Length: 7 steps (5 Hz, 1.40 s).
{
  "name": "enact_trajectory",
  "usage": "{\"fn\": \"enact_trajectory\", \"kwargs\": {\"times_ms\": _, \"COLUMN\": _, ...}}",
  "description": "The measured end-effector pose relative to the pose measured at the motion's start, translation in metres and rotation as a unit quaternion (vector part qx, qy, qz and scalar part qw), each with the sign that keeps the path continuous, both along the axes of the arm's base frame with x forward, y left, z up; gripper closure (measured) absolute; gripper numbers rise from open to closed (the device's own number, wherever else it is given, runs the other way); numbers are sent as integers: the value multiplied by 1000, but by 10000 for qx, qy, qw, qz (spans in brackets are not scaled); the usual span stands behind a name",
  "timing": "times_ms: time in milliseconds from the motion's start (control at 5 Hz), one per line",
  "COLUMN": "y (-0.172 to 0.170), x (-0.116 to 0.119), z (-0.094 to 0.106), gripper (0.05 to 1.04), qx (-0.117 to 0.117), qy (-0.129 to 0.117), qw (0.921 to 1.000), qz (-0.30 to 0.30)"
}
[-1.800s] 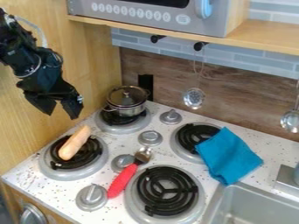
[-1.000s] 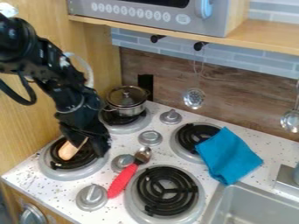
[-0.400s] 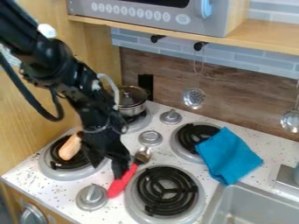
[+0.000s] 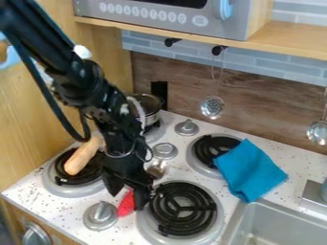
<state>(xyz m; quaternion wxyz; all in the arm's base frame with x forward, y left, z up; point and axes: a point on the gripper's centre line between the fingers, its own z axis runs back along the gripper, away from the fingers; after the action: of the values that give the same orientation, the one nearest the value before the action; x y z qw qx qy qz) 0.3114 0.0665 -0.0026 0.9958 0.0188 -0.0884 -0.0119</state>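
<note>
Camera view: the black two-finger gripper (image 4: 126,201) hangs down over the white speckled stovetop (image 4: 70,211), its fingers spread, one to each side of the red textured handle of a metal-headed utensil (image 4: 126,205). The handle lies directly below and between the fingertips; whether either finger touches it, I cannot tell. The utensil's long axis runs slantwise, roughly across the line joining the fingers, with its shiny metal head (image 4: 157,168) just beyond the gripper on the backsplash side. Just beside the gripper toward the sink sits a black coil burner (image 4: 182,203); near it on the opposite side is a round silver knob (image 4: 100,215). A tan-orange, sausage-shaped object (image 4: 81,155) rests on another burner, toward the wooden side wall from the gripper. Well beyond the gripper, the grey microwave panel (image 4: 150,18) carries a row of round printed marks.
</note>
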Motion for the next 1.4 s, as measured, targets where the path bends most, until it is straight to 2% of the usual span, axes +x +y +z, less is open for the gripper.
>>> {"fn": "enact_trajectory", "kwargs": {"times_ms": 200, "y": 5, "x": 9, "z": -5, "gripper": 79, "qx": 126, "qy": 134, "qw": 9998, "qz": -36}}
{"fn": "enact_trajectory", "kwargs": {"times_ms": 400, "y": 6, "x": 8, "z": -6, "gripper": 129, "qx": 212, "qy": 225, "qw": 9995, "qz": -39}}
{"fn": "enact_trajectory", "kwargs": {"times_ms": 800, "y": 0, "x": 8, "z": -7, "gripper": 629, "qx": 227, "qy": 270, "qw": 9993, "qz": -120}}
{"fn": "enact_trajectory", "kwargs": {"times_ms": 1000, "y": 1, "x": 7, "z": -7, "gripper": 720, "qx": 228, "qy": 275, "qw": 9994, "qz": -46}}
{"fn": "enact_trajectory", "kwargs": {"times_ms": 1400, "y": -1, "x": 5, "z": -3, "gripper": 725, "qx": 396, "qy": 303, "qw": 9987, "qz": 58}}
